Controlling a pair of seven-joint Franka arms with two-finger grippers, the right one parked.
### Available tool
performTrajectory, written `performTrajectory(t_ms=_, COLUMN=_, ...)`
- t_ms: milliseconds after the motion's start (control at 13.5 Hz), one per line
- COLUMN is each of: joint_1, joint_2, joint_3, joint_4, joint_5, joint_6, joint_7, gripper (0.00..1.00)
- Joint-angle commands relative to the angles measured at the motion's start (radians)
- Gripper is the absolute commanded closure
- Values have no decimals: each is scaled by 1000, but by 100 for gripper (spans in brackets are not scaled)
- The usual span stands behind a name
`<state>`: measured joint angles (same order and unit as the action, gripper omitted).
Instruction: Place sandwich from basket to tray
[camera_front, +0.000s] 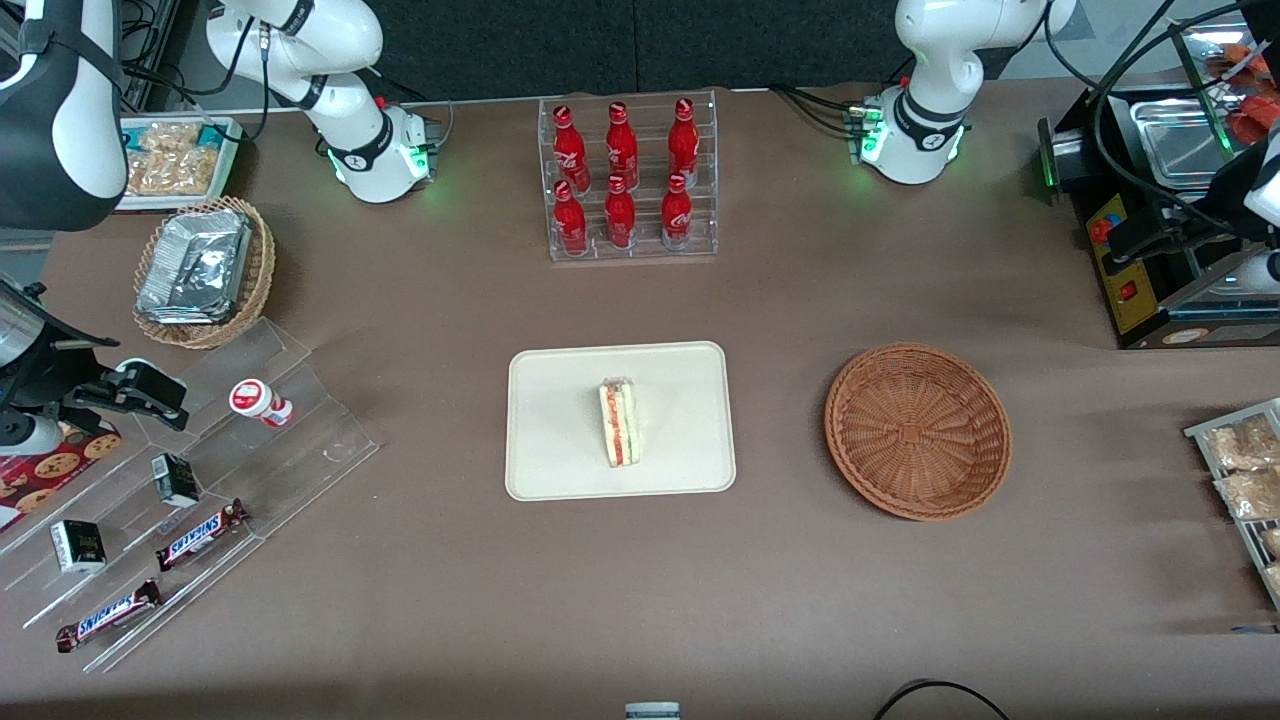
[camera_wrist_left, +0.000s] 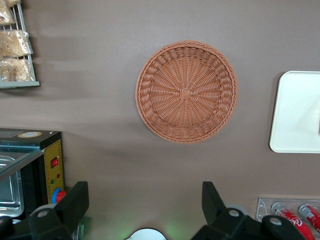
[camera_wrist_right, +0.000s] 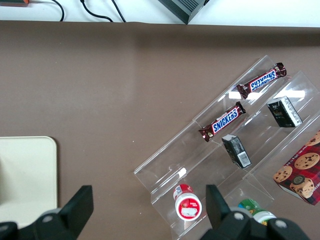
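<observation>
My gripper (camera_wrist_left: 145, 210) hangs high over the bare table near the basket (camera_wrist_left: 186, 91), pointing straight down, fingers (camera_wrist_left: 75, 202) spread wide and holding nothing. The sandwich (camera_front: 620, 421) stands on the tray (camera_front: 560, 400); from my wrist, the tray (camera_wrist_left: 295, 112) is cut off at the frame's edge.

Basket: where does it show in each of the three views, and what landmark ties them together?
Front view: the basket sits empty on the table, beside the tray, toward the working arm's end.
Left wrist view: the basket lies below the open gripper, nothing in it.
Right wrist view: not in it.
Shared landmark: the tray shows in all three; the sandwich lies on it.
</observation>
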<state>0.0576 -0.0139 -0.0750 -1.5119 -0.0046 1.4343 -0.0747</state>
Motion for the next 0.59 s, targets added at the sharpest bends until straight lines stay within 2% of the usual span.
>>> performTrajectory(t_ms=0, joint_1=-2, joint_2=3, joint_3=-14, joint_4=22, joint_5=20, joint_6=-31, joint_7=10, gripper=0)
performTrajectory(t_ms=519, joint_1=5, joint_2=6, joint_3=-8, joint_4=16, joint_5=21, joint_6=-29, joint_7=81, gripper=0)
